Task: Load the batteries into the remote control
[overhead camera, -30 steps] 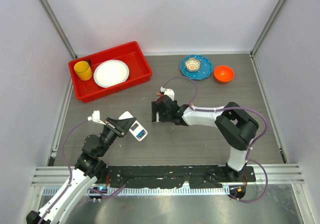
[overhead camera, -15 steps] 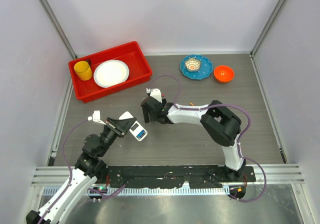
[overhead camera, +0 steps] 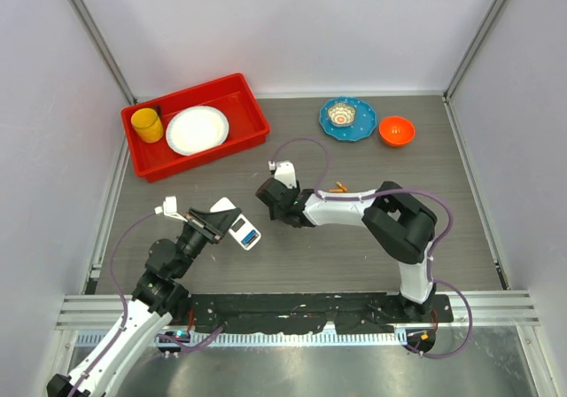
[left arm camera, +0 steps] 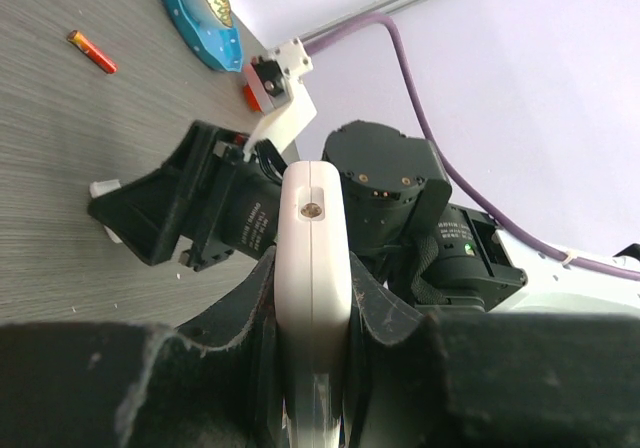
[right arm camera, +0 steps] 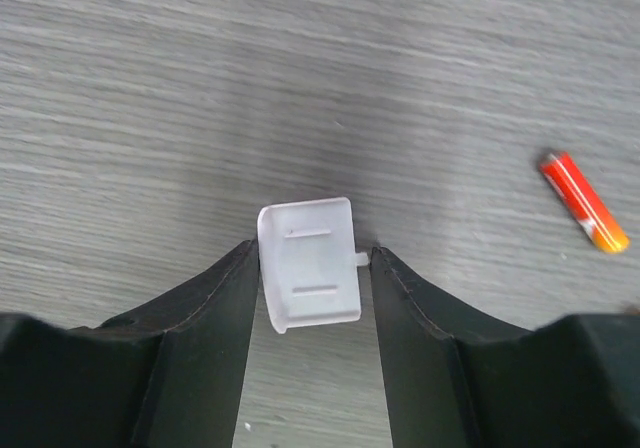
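Since the earlier frame the right arm has been shifted only slightly, and its claw (right arm camera: 312, 263) has been narrowed. An orange-red battery (overhead camera: 338, 185), hidden under that arm before, is now uncovered.

Nearest the bases, the remote control (overhead camera: 245, 234) is clamped in the left claw (overhead camera: 221, 222), well above the counter and left of centre. From above, a white body with a small bluish panel is seen. In the left wrist view its narrow, rounded white end with one small round hole is presented edge-on between the pads.

Just beyond, a small white cover piece (right arm camera: 308, 264) is gripped by its two side edges in the right claw. The battery is lying well to its right.

Farther back, a blue plate (overhead camera: 359, 124) carrying a small bowl (overhead camera: 340, 112) and an orange bowl (overhead camera: 396, 130) are set at the right. A red tray (overhead camera: 239, 91) holding a white plate (overhead camera: 197, 129) and a yellow cup (overhead camera: 147, 125) is placed at the left.
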### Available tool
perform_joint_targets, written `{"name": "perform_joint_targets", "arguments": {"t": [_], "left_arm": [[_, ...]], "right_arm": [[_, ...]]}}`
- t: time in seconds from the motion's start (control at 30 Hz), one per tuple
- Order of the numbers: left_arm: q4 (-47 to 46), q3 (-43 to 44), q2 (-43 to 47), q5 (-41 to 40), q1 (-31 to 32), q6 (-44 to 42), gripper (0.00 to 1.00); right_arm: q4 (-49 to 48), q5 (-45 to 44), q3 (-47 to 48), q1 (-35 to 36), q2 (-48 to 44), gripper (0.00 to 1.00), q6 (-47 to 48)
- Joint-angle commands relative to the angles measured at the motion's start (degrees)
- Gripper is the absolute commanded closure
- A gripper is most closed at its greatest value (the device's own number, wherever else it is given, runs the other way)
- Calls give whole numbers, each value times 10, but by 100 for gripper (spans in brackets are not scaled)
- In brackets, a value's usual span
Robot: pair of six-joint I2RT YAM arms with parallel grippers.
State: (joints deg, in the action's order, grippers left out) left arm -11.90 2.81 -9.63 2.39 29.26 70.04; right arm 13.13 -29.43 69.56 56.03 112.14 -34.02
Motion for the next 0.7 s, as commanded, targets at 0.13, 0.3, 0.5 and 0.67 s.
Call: {"name": "perform_joint_targets", "arguments": {"t": [0.13, 0.3, 0.5, 0.67], "left_arm": [[-29, 17, -7, -6, 1, -2, 100], [-42, 15, -23, -7, 1, -2, 100], [-61, 17, -46, -6, 2, -5, 100], [-60, 18, -49, -7, 1, -5, 100]], "right_arm": [[66, -16, -129, -9, -67, 48, -3], [65, -18, -174, -9, -103, 47, -13], [42, -19, -176, -9, -136, 23, -24], [32, -13, -175, -14, -198, 12, -25]]}}
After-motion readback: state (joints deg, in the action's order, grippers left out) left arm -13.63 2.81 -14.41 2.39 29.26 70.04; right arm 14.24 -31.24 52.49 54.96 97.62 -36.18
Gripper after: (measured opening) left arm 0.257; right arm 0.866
